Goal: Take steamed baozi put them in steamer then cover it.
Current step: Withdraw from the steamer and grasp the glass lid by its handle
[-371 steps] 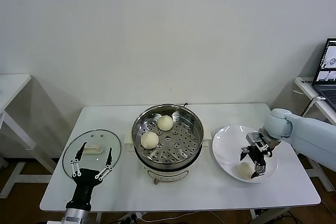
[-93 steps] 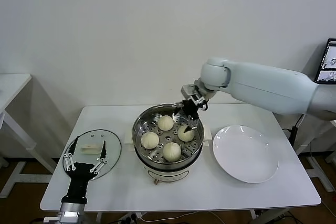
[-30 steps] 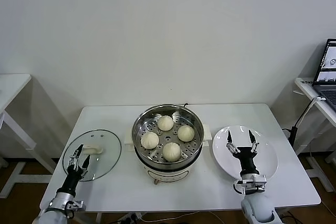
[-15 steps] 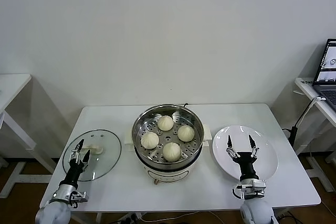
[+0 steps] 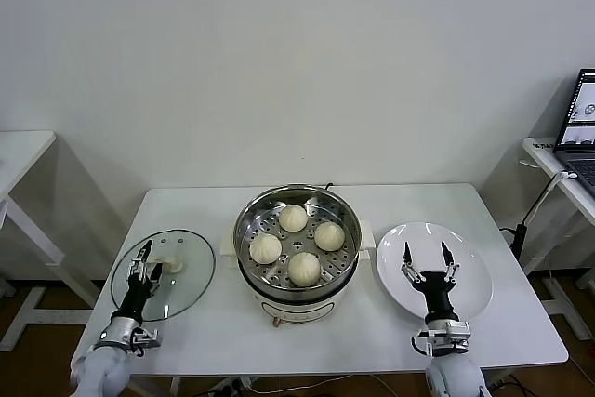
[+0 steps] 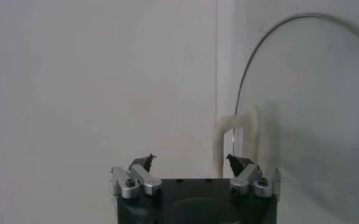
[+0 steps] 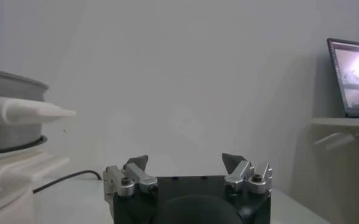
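The steamer (image 5: 297, 241) is set in the middle of the white surface (image 5: 363, 334), with bare room kept in front of it. Four baozi (image 5: 304, 268) are seen inside it, and it is not covered. The glass lid (image 5: 177, 267) is laid flat near the left edge, the plate (image 5: 465, 267) on the right. The left pincer (image 5: 144, 258) is held low over the lid, its fingers spread apart and nothing gripped. The right pincer (image 5: 424, 258) is held over the plate, spread apart and empty too.
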Action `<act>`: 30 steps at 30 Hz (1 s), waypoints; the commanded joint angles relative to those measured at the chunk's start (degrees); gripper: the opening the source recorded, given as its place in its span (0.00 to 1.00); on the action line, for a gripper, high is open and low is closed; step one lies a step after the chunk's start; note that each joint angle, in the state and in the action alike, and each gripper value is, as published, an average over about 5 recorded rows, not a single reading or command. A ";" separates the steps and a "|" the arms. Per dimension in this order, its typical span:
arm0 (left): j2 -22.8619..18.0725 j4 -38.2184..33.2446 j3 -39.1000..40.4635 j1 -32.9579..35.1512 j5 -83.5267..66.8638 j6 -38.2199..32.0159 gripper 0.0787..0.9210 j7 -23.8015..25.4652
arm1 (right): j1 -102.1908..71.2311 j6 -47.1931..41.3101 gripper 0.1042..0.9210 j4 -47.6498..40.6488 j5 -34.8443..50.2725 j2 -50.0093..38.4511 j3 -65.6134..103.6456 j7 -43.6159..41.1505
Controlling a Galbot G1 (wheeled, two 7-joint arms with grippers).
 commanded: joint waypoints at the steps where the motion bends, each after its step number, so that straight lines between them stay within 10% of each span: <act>1: -0.20 2.46 0.53 -2.11 0.21 0.27 0.88 0.12 | -0.30 0.33 0.88 -0.16 -0.42 0.27 0.38 -0.19; 18: -0.49 1.90 1.24 -3.03 -0.12 1.12 0.85 2.19 | -0.16 0.47 0.88 -0.41 -0.88 0.77 0.58 -0.30; 30: -0.47 3.21 1.15 -3.97 0.36 1.08 0.45 3.43 | 0.05 0.49 0.88 0.01 -0.81 1.07 1.03 0.02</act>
